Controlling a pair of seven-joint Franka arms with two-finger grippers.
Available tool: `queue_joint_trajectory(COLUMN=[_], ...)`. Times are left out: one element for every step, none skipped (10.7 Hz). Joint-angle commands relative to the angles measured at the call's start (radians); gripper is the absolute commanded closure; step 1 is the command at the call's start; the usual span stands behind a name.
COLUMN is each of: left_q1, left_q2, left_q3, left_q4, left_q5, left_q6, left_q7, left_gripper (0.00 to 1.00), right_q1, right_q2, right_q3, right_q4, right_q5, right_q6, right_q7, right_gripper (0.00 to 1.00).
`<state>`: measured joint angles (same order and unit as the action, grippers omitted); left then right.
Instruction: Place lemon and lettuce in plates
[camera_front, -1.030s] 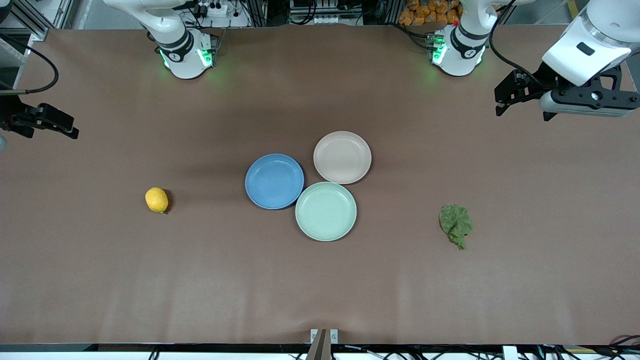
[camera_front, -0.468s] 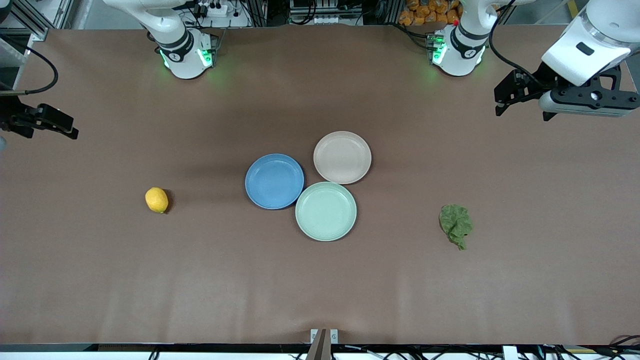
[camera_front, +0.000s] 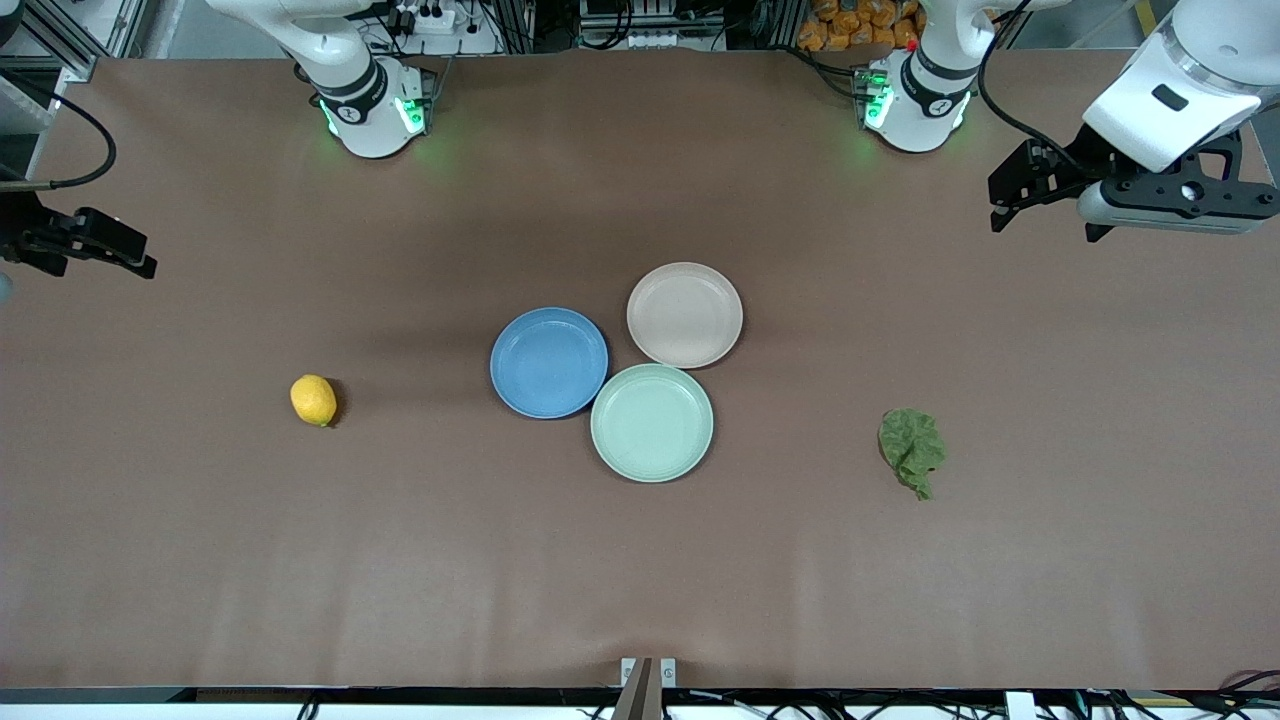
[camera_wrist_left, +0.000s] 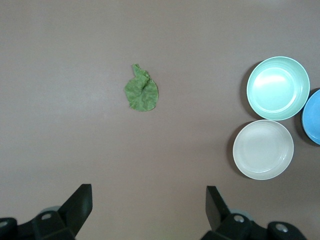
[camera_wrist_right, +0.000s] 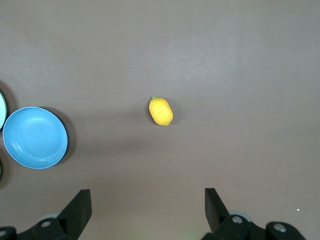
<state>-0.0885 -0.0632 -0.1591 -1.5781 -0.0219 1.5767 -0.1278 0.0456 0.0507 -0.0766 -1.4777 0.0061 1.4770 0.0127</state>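
Crinkled dark green lettuce leaf (camera_front: 912, 450) is lying flat toward the table's left-arm end; small oval yellow lemon (camera_front: 313, 400) toward its right-arm end. Round matte blue plate (camera_front: 549, 362) and beige-pink plate (camera_front: 685, 315) are sitting mid-table, empty. Left gripper (camera_front: 1020, 195) and right gripper (camera_front: 105, 250) are hovering over their own table ends, jaws apart, each nearer its own item.

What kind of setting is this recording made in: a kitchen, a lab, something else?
Most likely a robotics lab bench, not a kitchen: two arm bases bolted at the edge of a brown-covered table, cables and aluminium framing along that edge, and only props laid out: lemon, lettuce, plates.
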Motion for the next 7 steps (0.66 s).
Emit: queue_joint_trajectory(left_q1=[0.007,0.007,0.007,0.006,0.007,0.006,0.006], left_q2=[0.003,0.003,0.003,0.005,0.005,0.005,0.005], left_q3=[-0.005,-0.005,-0.005,-0.005,-0.005,-0.005,-0.005], left_q4=[0.016,0.016,0.016,0.016,0.016,0.016,0.016], left_q5=[-0.013,-0.013,-0.013,-0.013,-0.013,-0.013,-0.013], left_q6=[-0.020,-0.018,-0.020,-0.018,-0.018,-0.018,-0.018], left_q7=[0.010,0.010,0.010,0.010,0.010,0.010,0.008], left_gripper=[0.00,0.00,0.00,0.00,0.00,0.00,0.00], right_q1=[-0.004,-0.009,-0.010,-0.010,-0.010,-0.010,-0.010], right_q2=[0.002,0.003,0.003,0.003,0.003,0.003,0.003], right_q3=[0.005,0.005,0.005,0.005,0.003,0.005,0.003], right_q4=[0.007,0.007,0.007,0.007,0.007,0.007,0.007], right_q5=[0.011,0.011,0.011,0.011,0.011,0.011,0.011], right_q6=[-0.001,-0.001,-0.001,-0.001,-0.001,-0.003,-0.003], right_q7=[0.006,0.004,0.004,0.006,0.006,0.006,0.006], right_gripper=[0.00,0.00,0.00,0.00,0.00,0.00,0.00])
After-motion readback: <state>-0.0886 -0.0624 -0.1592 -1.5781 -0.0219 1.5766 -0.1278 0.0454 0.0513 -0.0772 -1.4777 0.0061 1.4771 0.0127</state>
